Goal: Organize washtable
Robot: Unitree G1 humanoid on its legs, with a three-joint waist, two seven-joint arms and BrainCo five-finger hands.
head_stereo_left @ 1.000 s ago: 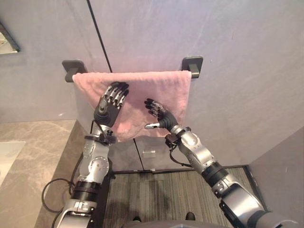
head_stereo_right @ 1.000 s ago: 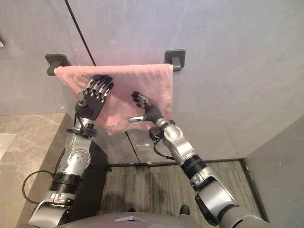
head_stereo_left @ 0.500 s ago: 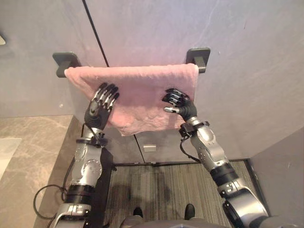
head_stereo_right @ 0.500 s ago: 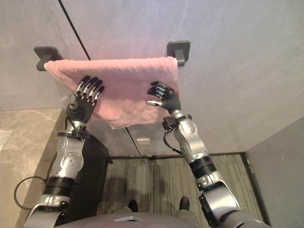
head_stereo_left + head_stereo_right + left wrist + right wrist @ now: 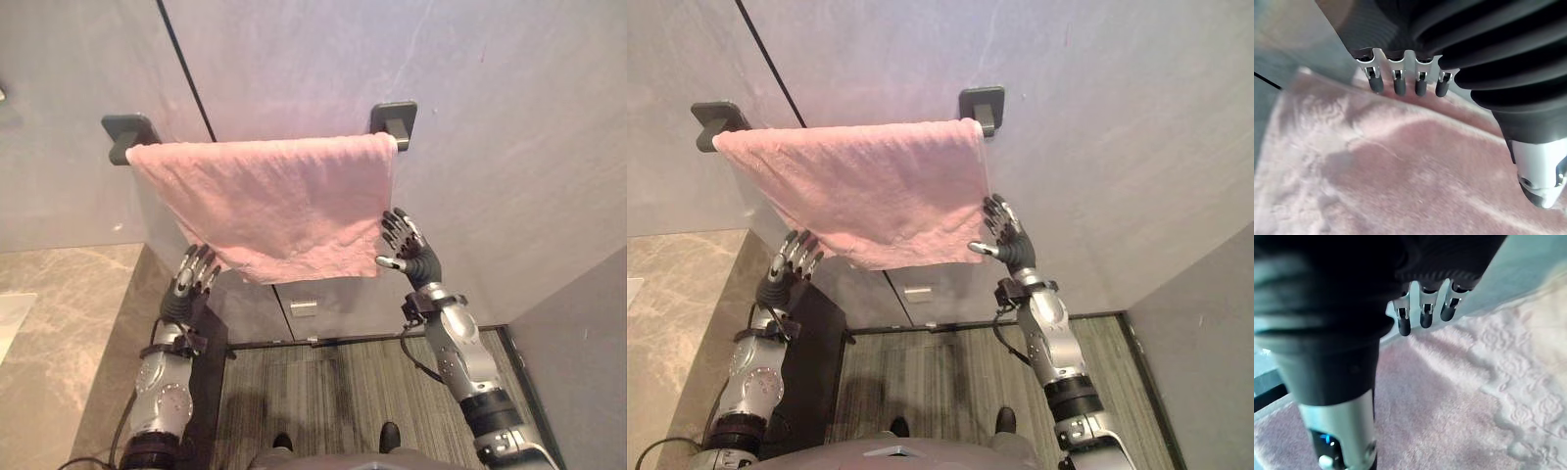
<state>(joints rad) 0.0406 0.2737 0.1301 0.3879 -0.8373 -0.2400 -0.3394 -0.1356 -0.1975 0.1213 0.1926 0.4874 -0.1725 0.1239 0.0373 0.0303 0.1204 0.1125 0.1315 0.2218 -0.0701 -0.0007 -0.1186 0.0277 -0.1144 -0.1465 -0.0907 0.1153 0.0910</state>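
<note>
pink towel [image 5: 265, 201]: 1 | wall brackets [image 5: 122, 132] [image 5: 397, 117]: 2 | robot hands [image 5: 192, 279] [image 5: 411, 253]: 2 | marble counter [image 5: 59, 313]: 1

Left and right eye views are taken from the head, aimed forward and down at the wall [image 5: 490, 117] from mid-distance. The pink towel [image 5: 274, 201] and floor [image 5: 333, 382] are shared, offset slightly sideways. Wrist views are taken very close along the left hand [image 5: 1397, 82] and right hand [image 5: 1425, 316], with the towel seen just past the fingers.

Towel [image 5: 274, 206] draped between wall brackets [image 5: 394, 116]; left hand [image 5: 191, 279] below its left edge, right hand [image 5: 407, 250] beside its right corner.
</note>
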